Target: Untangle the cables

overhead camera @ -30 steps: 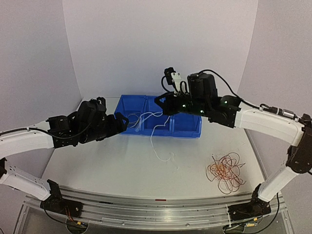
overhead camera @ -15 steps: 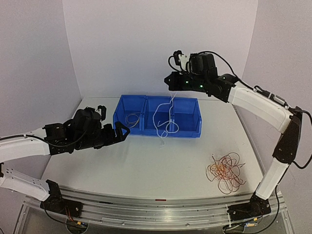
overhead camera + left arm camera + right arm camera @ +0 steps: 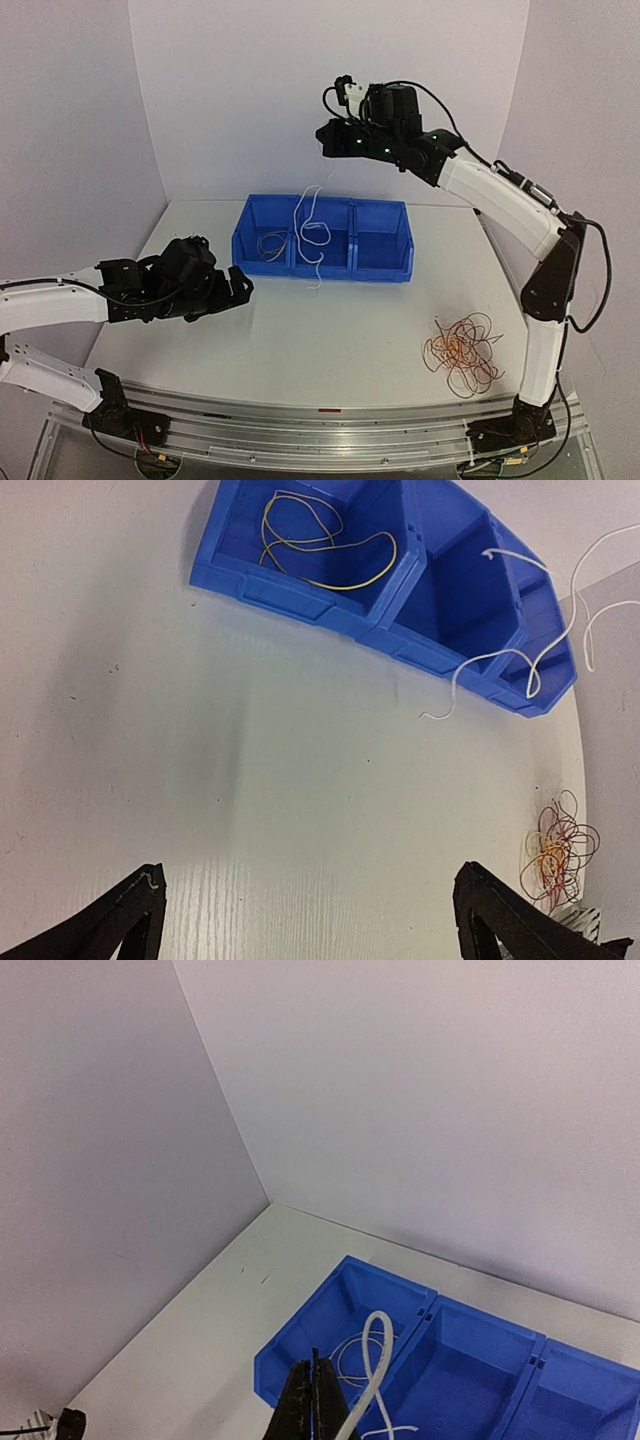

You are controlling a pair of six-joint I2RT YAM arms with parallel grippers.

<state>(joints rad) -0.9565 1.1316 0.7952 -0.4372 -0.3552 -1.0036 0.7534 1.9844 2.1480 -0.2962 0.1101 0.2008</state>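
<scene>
My right gripper point(image 3: 324, 136) is raised high above the blue bin point(image 3: 375, 272) and is shut on a white cable point(image 3: 309, 232). That cable hangs in loops over the bin's left and middle compartments, its free end below the front wall. In the right wrist view the shut gripper point(image 3: 317, 1385) pinches the white cable point(image 3: 378, 1360). A yellow-tan cable point(image 3: 320, 550) lies coiled in the left compartment. A tangle of red and yellow cables point(image 3: 462, 351) rests on the table at the right. My left gripper point(image 3: 243, 285) is open and empty, low in front of the bin's left end.
The bin point(image 3: 290, 593) has three compartments and stands at the back middle of the white table. Grey walls close in at the back and both sides. The right arm's elbow point(image 3: 548, 275) stands above the tangle.
The right gripper has risen and moved toward the back wall, lifting the white cable off the table. The left gripper has opened fully and drawn back from the bin.
</scene>
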